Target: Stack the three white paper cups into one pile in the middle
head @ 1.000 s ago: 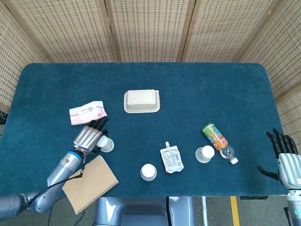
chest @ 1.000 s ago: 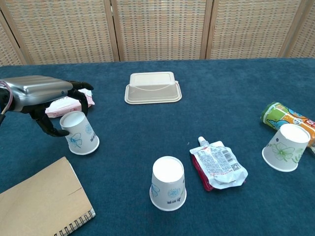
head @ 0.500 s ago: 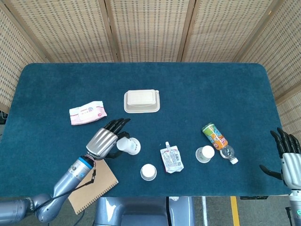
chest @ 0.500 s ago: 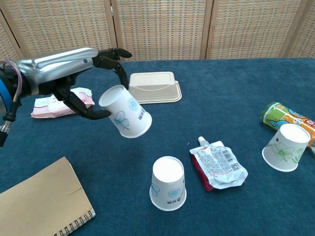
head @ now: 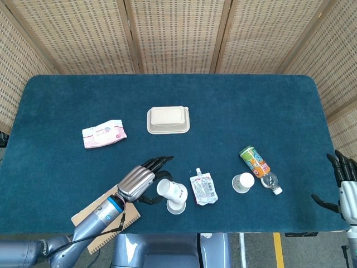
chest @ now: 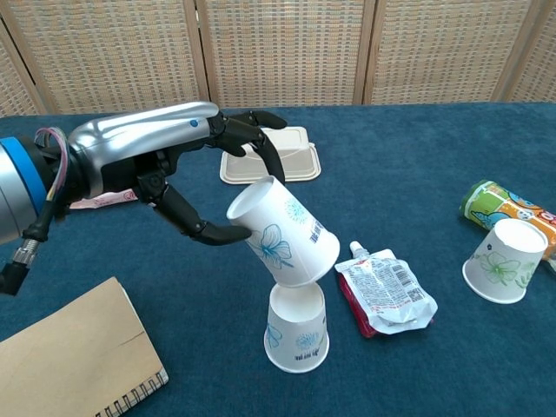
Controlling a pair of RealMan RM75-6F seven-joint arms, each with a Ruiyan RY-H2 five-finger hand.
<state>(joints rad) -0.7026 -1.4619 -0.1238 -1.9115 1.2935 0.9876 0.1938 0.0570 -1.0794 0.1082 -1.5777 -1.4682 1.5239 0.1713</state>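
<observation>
Cups: three white paper ones, all upside down. One is in the left hand (chest: 187, 178), tilted, directly above the middle cup (chest: 296, 334) at lower centre of the chest view; the held cup (chest: 282, 230) has its mouth edge just about at the middle cup's base, contact unclear. Third cup (chest: 506, 259) sits at the right edge, next to the bottle (chest: 504, 207).

Fingers wrap the held cup's closed end, thumb underneath. Right hand (head: 347, 187) is at the far right of the head view, off the table, fingers spread, holding nothing.

To do this well: level the cup first so its mouth faces straight down, centre it on the middle cup, then lower. Tilted as it is, I'd expect it to catch the base and tip that cup over.

Other counts: one lidded tray (chest: 268, 154), one pouch (chest: 385, 297), one notebook (chest: 74, 365), one tissue pack (head: 104, 133).
</observation>
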